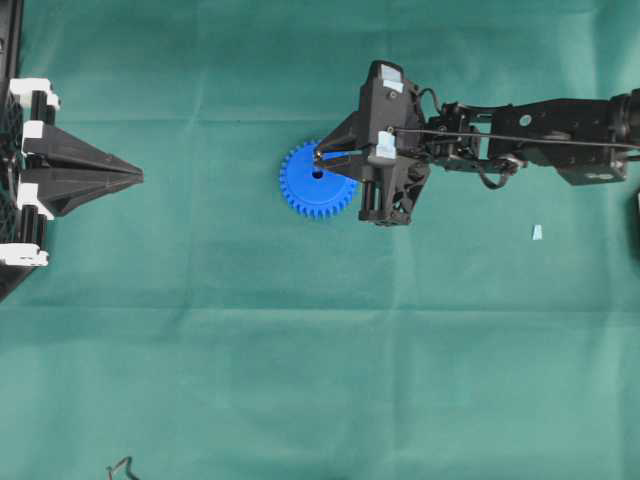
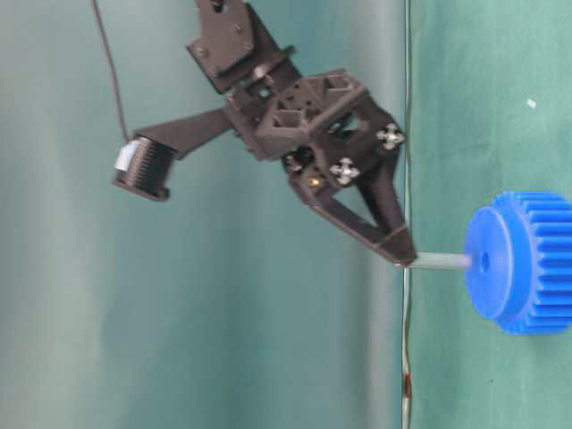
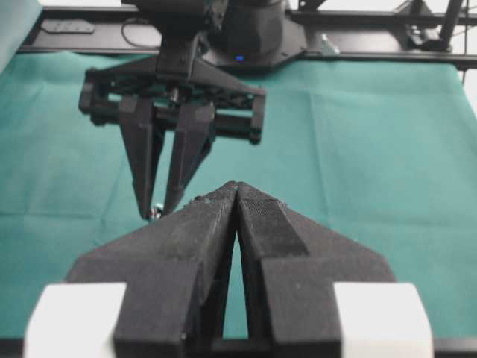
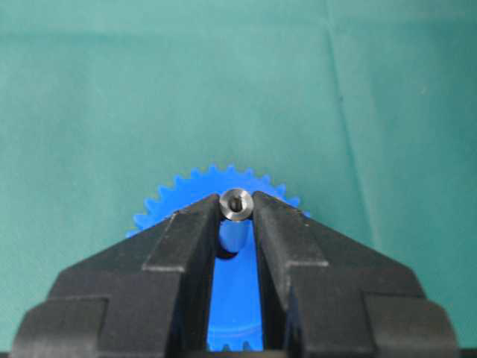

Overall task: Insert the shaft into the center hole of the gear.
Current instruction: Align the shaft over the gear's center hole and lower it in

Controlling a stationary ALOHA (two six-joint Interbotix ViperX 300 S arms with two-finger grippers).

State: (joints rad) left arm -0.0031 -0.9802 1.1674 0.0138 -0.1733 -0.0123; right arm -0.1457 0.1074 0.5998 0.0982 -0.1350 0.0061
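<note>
While your right gripper (image 4: 237, 205) pinches the shaft (image 4: 236, 203) by its top end between narrow fingertips, the pin hangs free below them, so its lower end can meet the center hole (image 1: 318, 174) of the gear (image 1: 312, 187). From table level the shaft's tip looks touching the hub or just short of it; I cannot tell whether it has entered. Note the pose: wrist pitched down over the gear. Farther off, your left gripper (image 1: 135, 176) sits closed and empty.
</note>
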